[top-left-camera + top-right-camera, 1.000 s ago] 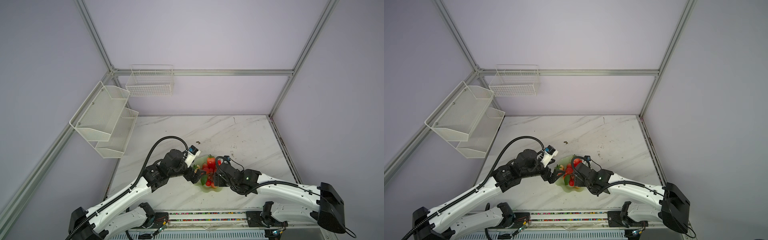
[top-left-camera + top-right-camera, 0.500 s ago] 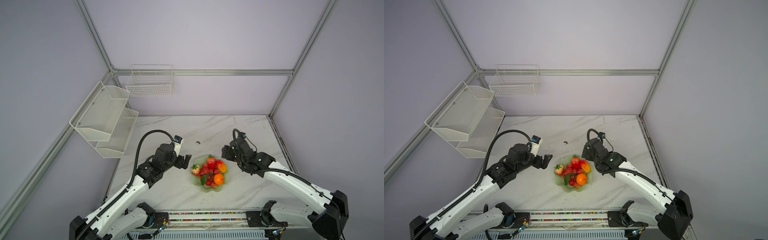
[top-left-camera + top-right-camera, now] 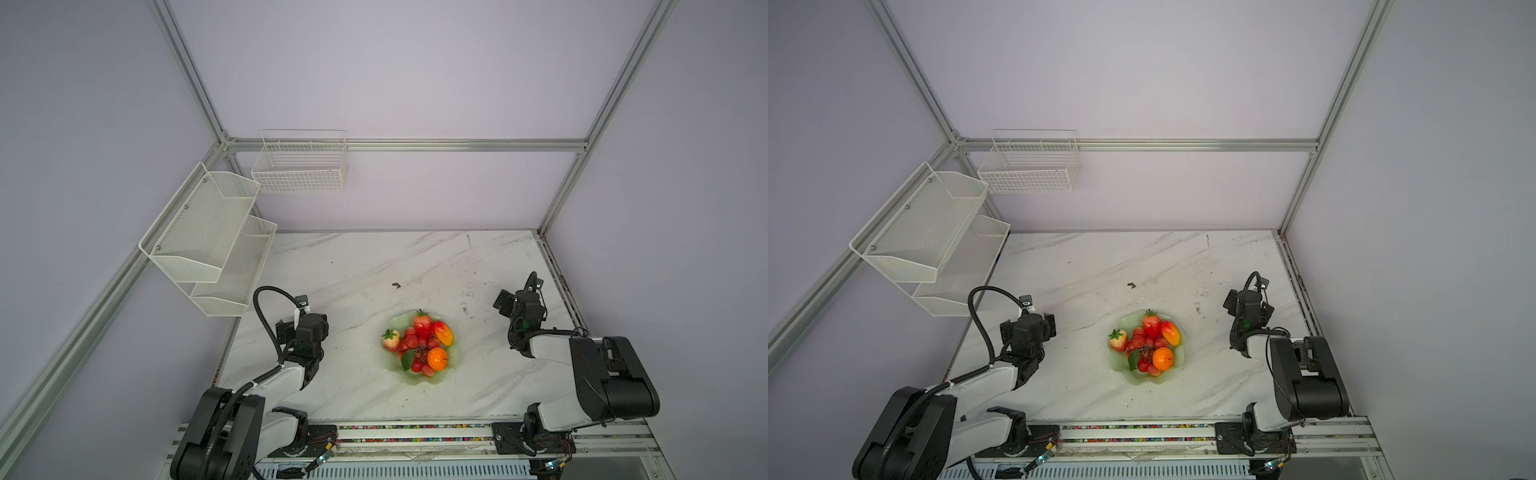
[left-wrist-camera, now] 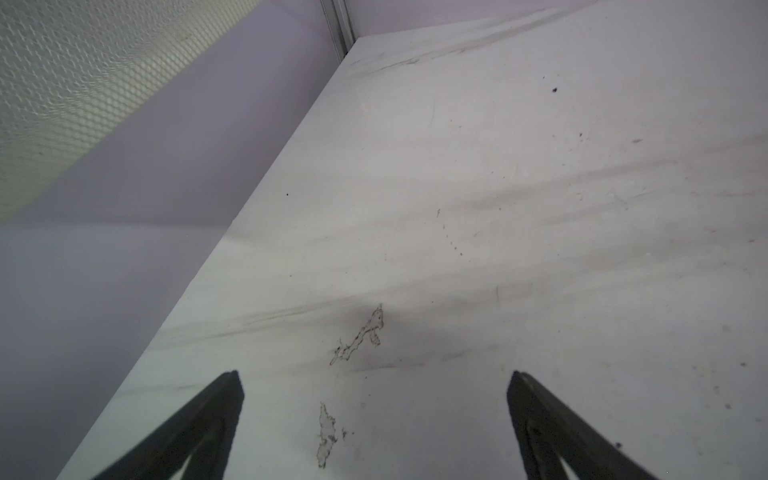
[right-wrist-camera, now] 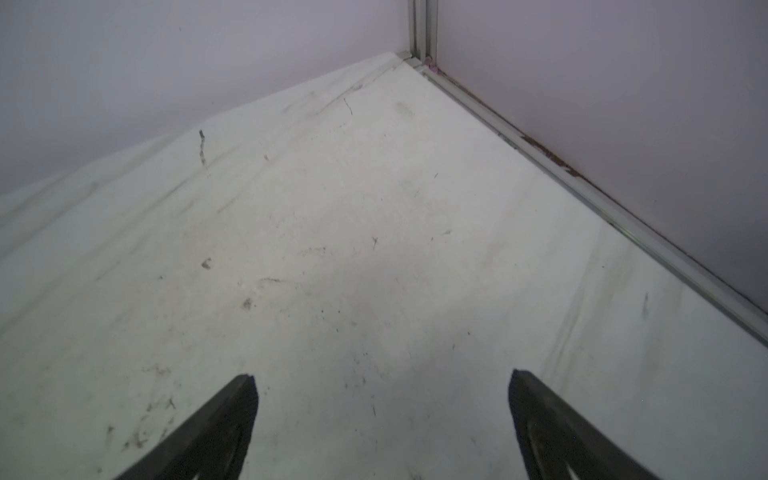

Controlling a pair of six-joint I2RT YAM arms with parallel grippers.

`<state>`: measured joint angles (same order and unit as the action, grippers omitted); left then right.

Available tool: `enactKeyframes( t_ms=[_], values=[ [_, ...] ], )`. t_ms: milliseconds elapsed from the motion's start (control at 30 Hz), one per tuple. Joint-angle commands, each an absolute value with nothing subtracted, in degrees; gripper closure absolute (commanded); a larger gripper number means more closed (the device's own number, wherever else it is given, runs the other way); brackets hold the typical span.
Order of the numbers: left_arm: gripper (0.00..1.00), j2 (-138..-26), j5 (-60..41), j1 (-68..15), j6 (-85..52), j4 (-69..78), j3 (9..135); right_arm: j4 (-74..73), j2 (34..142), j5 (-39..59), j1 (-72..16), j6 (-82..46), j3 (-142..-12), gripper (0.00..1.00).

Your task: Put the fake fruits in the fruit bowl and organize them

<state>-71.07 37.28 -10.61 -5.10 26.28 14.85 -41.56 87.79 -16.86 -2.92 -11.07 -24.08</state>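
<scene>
Marble tabletop [image 3: 353, 270], lower centre in a top view: fruit bowl [image 3: 415, 380] holds all the fake fruits [image 3: 419, 345]. Left gripper [image 4: 374, 374], right gripper [image 5: 382, 374] released, empty; we'd leave the pile undisturbed.

The fruit bowl [image 3: 415, 378] is pale mint green.

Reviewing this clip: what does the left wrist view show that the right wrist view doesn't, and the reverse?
Only the left wrist view: a white mesh shelf on the wall. Only the right wrist view: a metal rail along the edge of the marble table. Both: the left fingers and right fingers spread open with nothing between, over that table, plus a corner post. Neither shows the fruit or bowl.
</scene>
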Motion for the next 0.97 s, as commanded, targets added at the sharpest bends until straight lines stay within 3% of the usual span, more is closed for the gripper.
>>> enactKeyframes(
  t_ms=[0, 200, 233, 300, 367, 433, 933],
  values=[
    [0.0, -74.8, 33.3, -7.4, -0.8, 58.0, 12.6, -68.0, 88.8, -11.2, -2.3, -4.7, -23.4, 0.03],
    [0.0, -92.1, 19.3, -1.4, -1.3, 74.3, 13.7, -80.0, 98.7, -4.7, -1.4, -0.9, -23.0, 0.03],
    [0.0, -91.4, 18.0, -1.3, -1.0, 70.3, 14.7, -87.3, 102.9, -3.8, -1.4, -0.5, -22.3, 0.03],
    [0.0, -88.7, 16.9, -1.1, -2.6, 59.0, 18.5, -77.6, 100.5, -3.6, -1.4, -0.2, -24.4, 0.03],
    [0.0, -90.4, 16.7, -1.1, -1.2, 54.3, 21.8, -82.3, 102.7, -4.7, -2.4, 0.7, -24.5, 0.03],
    [0.0, -90.0, 16.9, -1.0, -1.7, 55.2, 21.2, -75.8, 100.8, -4.0, -2.5, 1.3, -26.1, 0.03],
    [0.0, -90.3, 17.8, -1.0, -1.6, 55.4, 21.3, -75.7, 101.8, -3.9, -3.9, 3.5, -26.7, 0.03]
  ],
)
